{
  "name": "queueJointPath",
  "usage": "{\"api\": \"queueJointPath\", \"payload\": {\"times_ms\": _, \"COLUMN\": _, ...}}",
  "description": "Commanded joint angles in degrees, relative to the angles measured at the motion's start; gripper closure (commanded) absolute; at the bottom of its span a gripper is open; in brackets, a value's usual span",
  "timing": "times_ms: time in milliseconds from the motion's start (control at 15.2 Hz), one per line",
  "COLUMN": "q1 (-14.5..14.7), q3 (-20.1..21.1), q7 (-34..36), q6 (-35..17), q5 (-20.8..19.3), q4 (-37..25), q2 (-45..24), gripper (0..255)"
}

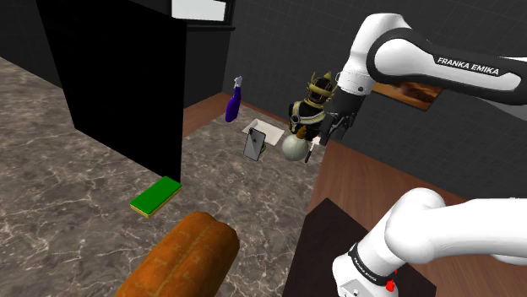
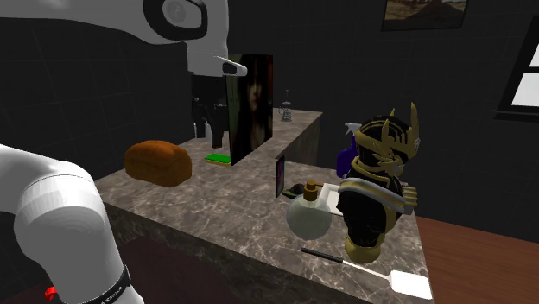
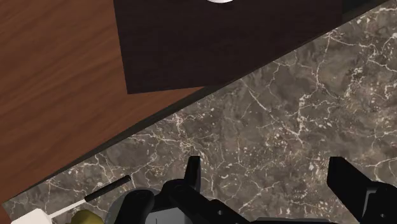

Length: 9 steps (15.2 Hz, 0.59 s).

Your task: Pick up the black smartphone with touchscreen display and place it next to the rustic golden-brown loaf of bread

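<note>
Currently the gripper [image 3: 270, 173] is spread wide and holds nothing, poised over the marble counter [image 1: 76, 194] beside the armoured figure [image 1: 310, 101]. The smartphone [image 1: 254, 143] stands upright just beside the round flask [image 1: 293, 148], well apart from the bread loaf [image 1: 182, 257]. Descend from above, set the fingers across the phone's flat faces, and keep clear of the flask.

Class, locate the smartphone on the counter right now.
In the shoulder view the smartphone stands upright on the marble counter, just left of the round pale flask, near the purple spray bottle.
</note>
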<state>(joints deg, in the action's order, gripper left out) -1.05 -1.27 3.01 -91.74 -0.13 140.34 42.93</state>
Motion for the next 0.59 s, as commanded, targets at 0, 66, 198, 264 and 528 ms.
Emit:
{"api": "queueJointPath", "payload": {"times_ms": 0, "q1": 0.0, "q3": 0.0, "q7": 0.0, "q6": 0.0, "q5": 0.0, "q4": 0.0, "q2": 0.0, "gripper": 0}}
{"api": "queueJointPath", "payload": {"times_ms": 66, "q1": 0.24, "q3": -0.47, "q7": -1.27, "q6": -2.39, "q5": -0.27, "q4": 0.31, "q2": -1.34, "gripper": 0}}
{"api": "queueJointPath", "payload": {"times_ms": 198, "q1": 0.76, "q3": -1.41, "q7": -3.79, "q6": -7.13, "q5": -0.7, "q4": 0.65, "q2": -4.24, "gripper": 0}}
{"api": "queueJointPath", "payload": {"times_ms": 264, "q1": 1.04, "q3": -1.87, "q7": -5.04, "q6": -9.47, "q5": -0.86, "q4": 0.69, "q2": -5.79, "gripper": 0}}
{"api": "queueJointPath", "payload": {"times_ms": 528, "q1": 2.28, "q3": -3.6, "q7": -10.08, "q6": -18.45, "q5": -0.98, "q4": -0.07, "q2": -12.57, "gripper": 0}}
